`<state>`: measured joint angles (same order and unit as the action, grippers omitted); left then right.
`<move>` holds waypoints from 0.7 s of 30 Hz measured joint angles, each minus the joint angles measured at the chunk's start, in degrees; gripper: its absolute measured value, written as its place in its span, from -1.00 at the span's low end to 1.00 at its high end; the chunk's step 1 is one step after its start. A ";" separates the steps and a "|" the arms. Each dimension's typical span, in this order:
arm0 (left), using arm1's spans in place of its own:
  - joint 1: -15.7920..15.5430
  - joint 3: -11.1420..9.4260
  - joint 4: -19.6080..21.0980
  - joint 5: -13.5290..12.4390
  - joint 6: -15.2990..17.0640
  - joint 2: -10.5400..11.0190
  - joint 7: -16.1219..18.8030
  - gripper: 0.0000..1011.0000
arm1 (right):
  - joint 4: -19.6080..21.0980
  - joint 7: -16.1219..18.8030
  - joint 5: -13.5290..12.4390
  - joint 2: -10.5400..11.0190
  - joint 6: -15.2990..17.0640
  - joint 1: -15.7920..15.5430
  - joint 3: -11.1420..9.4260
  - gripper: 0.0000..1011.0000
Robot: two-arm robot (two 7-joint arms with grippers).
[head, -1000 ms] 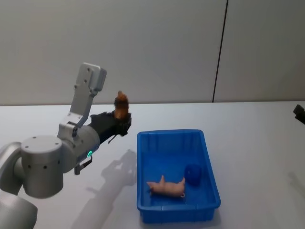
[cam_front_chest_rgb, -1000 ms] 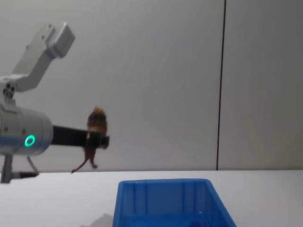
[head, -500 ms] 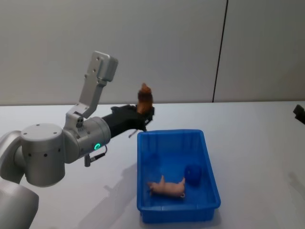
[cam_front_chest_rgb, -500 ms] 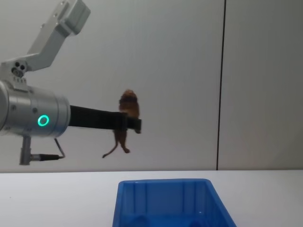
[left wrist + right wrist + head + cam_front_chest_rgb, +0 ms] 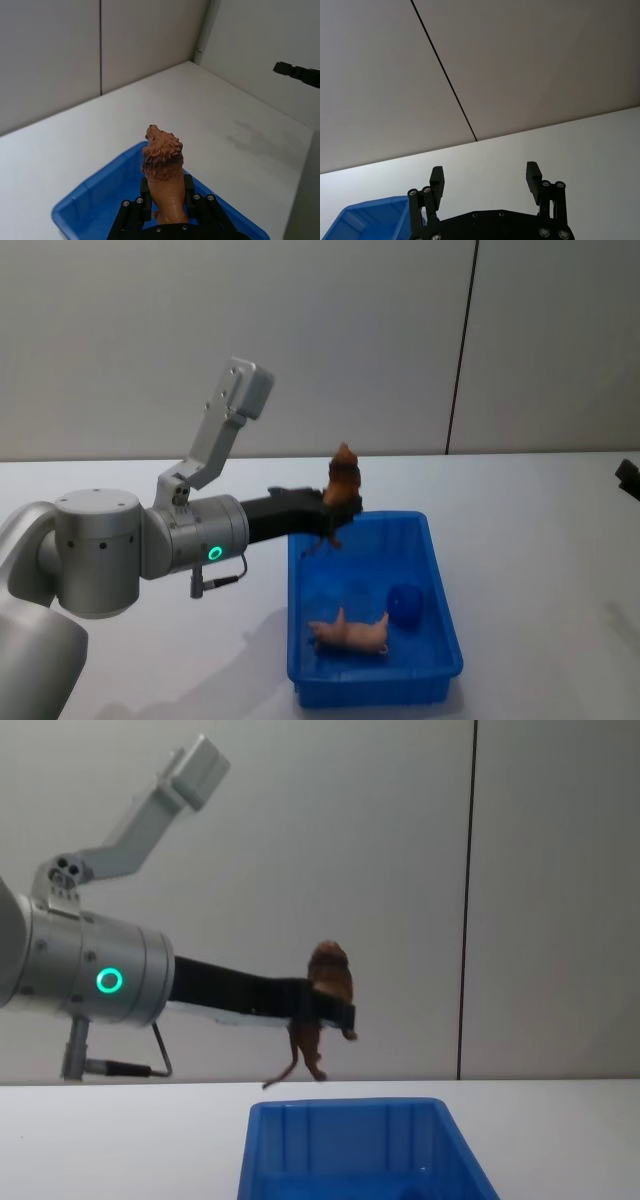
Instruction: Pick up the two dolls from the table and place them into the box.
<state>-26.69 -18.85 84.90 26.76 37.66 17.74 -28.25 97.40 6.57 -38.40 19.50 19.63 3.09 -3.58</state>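
My left gripper is shut on a reddish-brown lion doll, held upright in the air above the far left corner of the blue box. Inside the box lie a pale pink pig doll and a round blue doll. My right gripper is open and holds nothing; its tip sits at the far right above the white table.
A grey wall with a dark vertical seam stands behind the table. Bare tabletop lies left of the box, under my left arm, and to the right of the box.
My left arm has swung right, carrying the lion doll from left of the box to above its far left corner, and slightly higher. The right gripper has stayed put.
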 joint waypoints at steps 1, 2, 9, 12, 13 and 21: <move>-0.27 -0.15 -0.56 0.18 0.89 -0.07 -1.01 -0.27 | 0.00 0.00 0.00 0.00 0.00 0.00 0.00 0.98; -0.35 -0.20 -0.73 0.26 1.29 -0.09 -1.44 -0.27 | 0.00 0.00 0.00 0.00 0.00 0.00 0.00 0.99; -1.28 -0.92 -3.23 0.66 4.33 -0.44 -4.91 -0.26 | 0.00 0.00 0.00 0.00 0.00 0.00 0.00 0.98; -1.57 -1.16 -3.96 0.75 5.16 -0.54 -5.91 -0.08 | 0.00 0.00 0.00 0.00 0.00 0.00 0.00 0.98; -1.68 -1.27 -4.29 0.78 5.52 -0.58 -6.36 -0.01 | 0.00 0.00 0.00 0.00 0.00 0.00 0.00 0.98; -2.11 -1.62 -5.40 0.93 6.76 -0.73 -7.92 0.43 | 0.00 0.00 0.00 0.00 0.00 0.00 0.00 0.98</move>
<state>-28.80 -20.47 79.50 27.69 44.42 17.02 -36.17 97.40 6.57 -38.40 19.50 19.63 3.09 -3.58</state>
